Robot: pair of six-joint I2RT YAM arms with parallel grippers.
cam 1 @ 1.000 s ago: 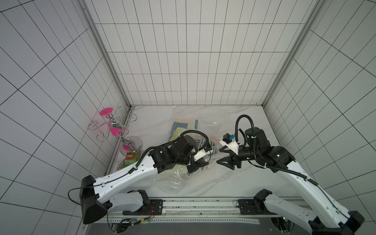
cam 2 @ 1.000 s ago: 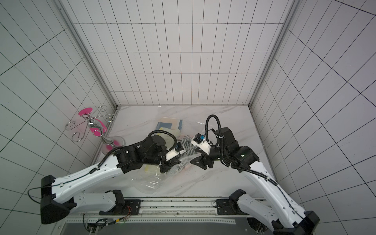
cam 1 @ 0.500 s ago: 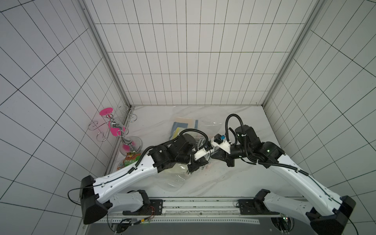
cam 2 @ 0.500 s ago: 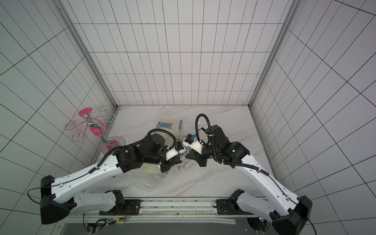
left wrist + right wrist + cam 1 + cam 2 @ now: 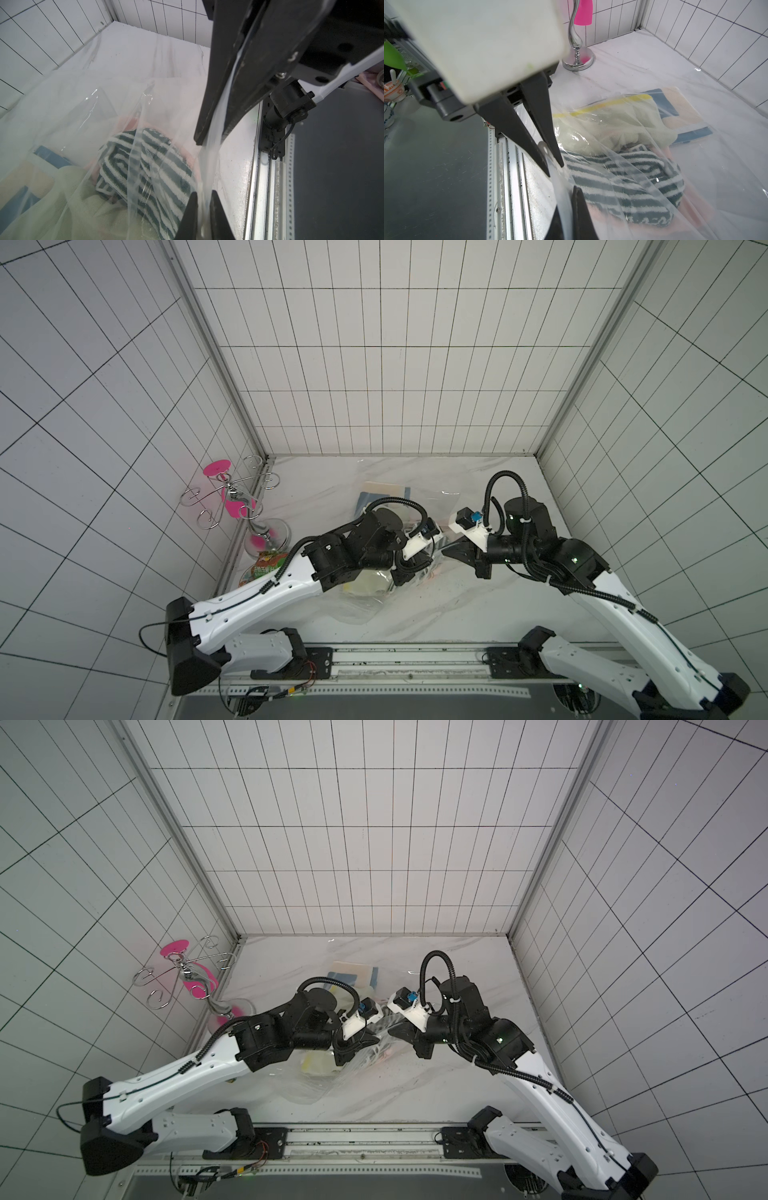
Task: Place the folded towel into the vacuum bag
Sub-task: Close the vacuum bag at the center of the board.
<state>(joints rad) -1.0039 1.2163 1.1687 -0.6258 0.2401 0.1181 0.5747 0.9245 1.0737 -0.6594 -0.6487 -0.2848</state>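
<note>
The vacuum bag (image 5: 361, 605) (image 5: 307, 1090) lies crumpled mid-table, clear plastic with a white zip strip (image 5: 214, 128). Inside it a green-and-white striped towel (image 5: 145, 162) (image 5: 623, 176) rests bunched on a pale yellow towel (image 5: 602, 126) and a pink one. My left gripper (image 5: 204, 193) (image 5: 419, 568) is shut on the strip. My right gripper (image 5: 566, 199) (image 5: 446, 549) is shut on the same strip, a short way along it. The two grippers meet tip to tip above the bag's mouth, holding the edge up off the table.
A chrome stand with pink pieces (image 5: 232, 506) stands at the left wall, with a green snack pack (image 5: 266, 570) in front of it. A blue-and-cream cloth (image 5: 386, 489) lies toward the back under plastic. A metal rail (image 5: 415, 655) runs along the table's front edge.
My right gripper has shut on the strip beside the left gripper. The left gripper kept its hold and rose a little.
</note>
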